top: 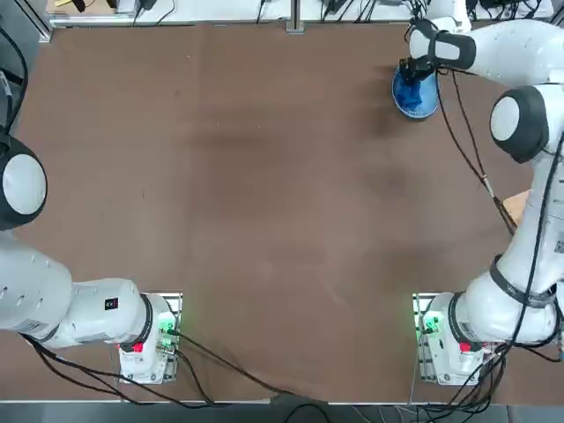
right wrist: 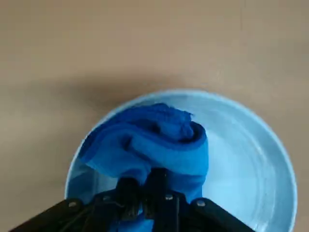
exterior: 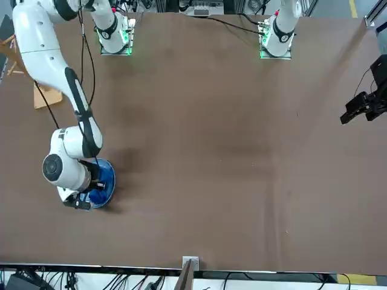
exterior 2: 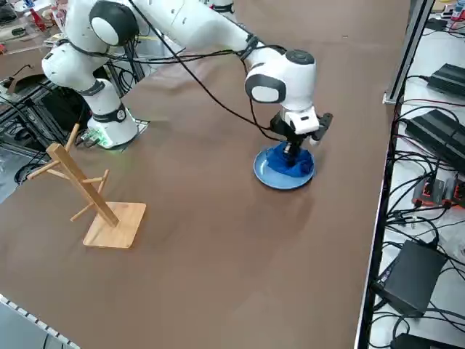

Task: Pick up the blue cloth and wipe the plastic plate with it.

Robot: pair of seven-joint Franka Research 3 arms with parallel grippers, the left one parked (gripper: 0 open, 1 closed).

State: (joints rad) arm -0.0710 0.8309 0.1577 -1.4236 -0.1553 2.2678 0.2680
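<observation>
The pale-blue plastic plate [right wrist: 251, 164] lies on the brown table at the far right, also seen in the top view as the plate [top: 421, 107], in the front view as the plate [exterior: 109, 181] and in the side view as the plate [exterior 2: 270, 177]. The deep-blue cloth [right wrist: 154, 140] rests bunched on the plate, pressed onto its surface. My right gripper [right wrist: 147, 186] is shut on the cloth's upper folds, directly over the plate. From the side, the cloth [exterior 2: 290, 161] hangs under the gripper [exterior 2: 289, 150] and touches the plate.
A wooden rack [exterior 2: 91, 196] stands on the table at the right edge, nearer the robot's base than the plate. The table's far edge [top: 291, 25] runs close behind the plate. Cables trail off the right side beyond the table.
</observation>
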